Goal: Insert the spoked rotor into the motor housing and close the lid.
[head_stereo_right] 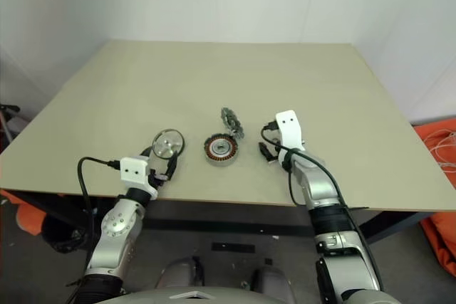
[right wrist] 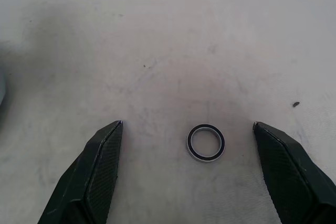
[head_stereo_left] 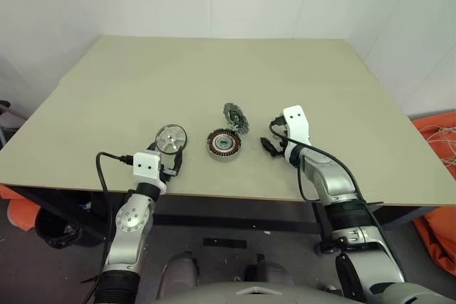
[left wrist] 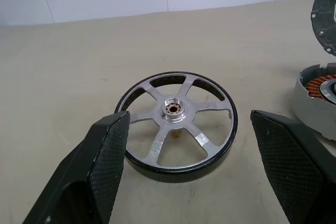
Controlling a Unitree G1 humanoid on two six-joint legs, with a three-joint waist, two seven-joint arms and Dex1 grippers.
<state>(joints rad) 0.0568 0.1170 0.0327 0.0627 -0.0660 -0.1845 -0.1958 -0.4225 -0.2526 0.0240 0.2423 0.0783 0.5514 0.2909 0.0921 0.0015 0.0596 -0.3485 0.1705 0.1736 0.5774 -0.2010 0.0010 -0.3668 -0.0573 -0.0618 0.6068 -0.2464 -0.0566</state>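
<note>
The motor housing [head_stereo_left: 224,144] lies flat on the table [head_stereo_left: 214,76], its copper windings facing up. Just behind it, the dark lid [head_stereo_left: 235,118] stands tilted on its edge, leaning toward the housing. To the left of the housing, apart from it, the spoked rotor [left wrist: 176,125] rests tilted. The left gripper [left wrist: 189,166] stands wide open on both sides of the rotor, holding nothing. To the right of the housing, the right gripper [right wrist: 187,174] is wide open and empty over a small ring [right wrist: 206,142].
</note>
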